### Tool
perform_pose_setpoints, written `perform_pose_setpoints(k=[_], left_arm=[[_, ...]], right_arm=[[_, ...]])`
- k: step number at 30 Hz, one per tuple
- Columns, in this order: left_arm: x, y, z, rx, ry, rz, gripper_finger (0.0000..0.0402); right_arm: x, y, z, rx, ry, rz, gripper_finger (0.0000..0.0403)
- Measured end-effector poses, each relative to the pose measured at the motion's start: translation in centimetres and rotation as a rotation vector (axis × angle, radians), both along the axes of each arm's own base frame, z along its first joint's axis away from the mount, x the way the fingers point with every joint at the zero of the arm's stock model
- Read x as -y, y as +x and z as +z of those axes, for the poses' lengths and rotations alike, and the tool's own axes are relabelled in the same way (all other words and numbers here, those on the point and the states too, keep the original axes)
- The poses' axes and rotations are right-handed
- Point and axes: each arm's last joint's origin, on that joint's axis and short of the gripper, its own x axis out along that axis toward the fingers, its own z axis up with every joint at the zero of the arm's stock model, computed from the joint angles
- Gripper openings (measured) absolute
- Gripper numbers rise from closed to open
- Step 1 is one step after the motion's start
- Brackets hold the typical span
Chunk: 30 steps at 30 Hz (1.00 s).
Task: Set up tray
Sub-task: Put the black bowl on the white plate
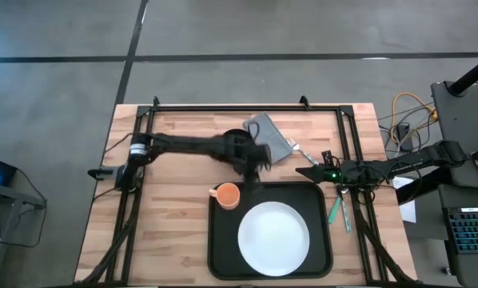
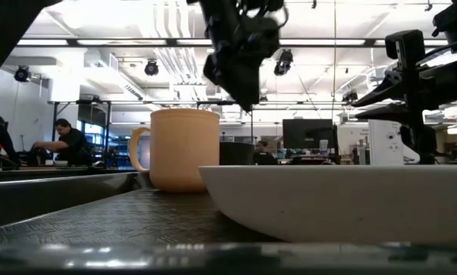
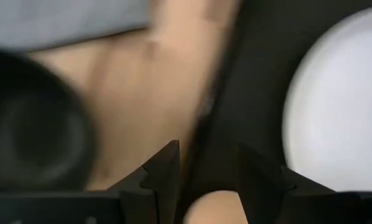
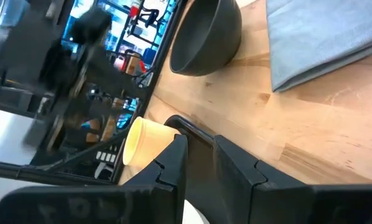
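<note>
The black tray [image 1: 223, 254] lies at the table's near middle. On it sit a white plate [image 1: 273, 238] and an orange cup [image 1: 225, 194], the cup in the tray's far left corner. My left gripper [image 1: 255, 164] hangs open above the tray's far rim [image 3: 220, 118], next to the cup [image 2: 184, 149] and raised clear of it [image 2: 236, 65]. My right gripper [image 1: 301, 170] points left just beyond the tray's far right corner. Its fingers [image 4: 173, 163] are a narrow gap apart, and the tray rim [image 4: 195, 132] shows past them.
A grey napkin [image 1: 269, 136] and a dark bowl [image 4: 204, 31] lie on the wood beyond the tray, with a fork [image 1: 303, 152] beside the napkin. Green-handled cutlery [image 1: 336, 210] lies right of the tray. Black frame rails [image 1: 223, 106] run along the table's edges.
</note>
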Motion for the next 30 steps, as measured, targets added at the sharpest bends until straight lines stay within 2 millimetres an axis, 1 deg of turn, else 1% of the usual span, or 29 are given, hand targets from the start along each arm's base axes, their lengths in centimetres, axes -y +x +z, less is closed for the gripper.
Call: perform_pose_setpoints(k=[3,4,6,9,11,14,18,23,30], left_arm=[[-2.7,-0.4,-0.3,-0.019,0.008,0.019,0.0125],[-3.5,-0.5,-0.3,-0.02,0.022,0.003,0.0125],[-4.3,-0.6,-0.3,-0.025,0.059,-0.068,0.0125],[-4.3,-0.7,-0.3,-0.043,0.116,-0.232,0.0125],[-4.3,-0.7,-0.4,-0.055,0.136,-0.293,0.0125],[-4.3,-0.8,-0.6,-0.054,0.127,-0.314,0.0125],[-3.8,-0.8,-1.0,-0.068,0.131,-0.342,0.0125],[-3.1,-0.9,-1.8,-0.088,0.121,-0.318,0.0125],[-3.6,-1.0,-2.9,-0.124,0.186,-0.147,0.0125]], right_arm=[[0.0,0.0,0.0,0.0,0.002,0.0,0.0068],[0.0,0.0,0.0,0.0,0.002,0.0,0.0068],[0.0,0.0,0.0,-0.001,-0.001,0.001,0.0068],[0.0,0.0,0.0,-0.003,-0.008,0.002,0.0068],[0.0,0.0,0.0,-0.004,-0.013,0.004,0.0068],[0.0,0.0,0.0,-0.012,-0.045,0.012,0.0068],[0.0,0.0,0.0,-0.029,-0.113,0.028,0.0068],[0.0,0.0,0.0,-0.041,-0.16,0.031,0.0068],[0.1,-0.1,-0.4,-0.088,-0.181,0.035,0.0068]])
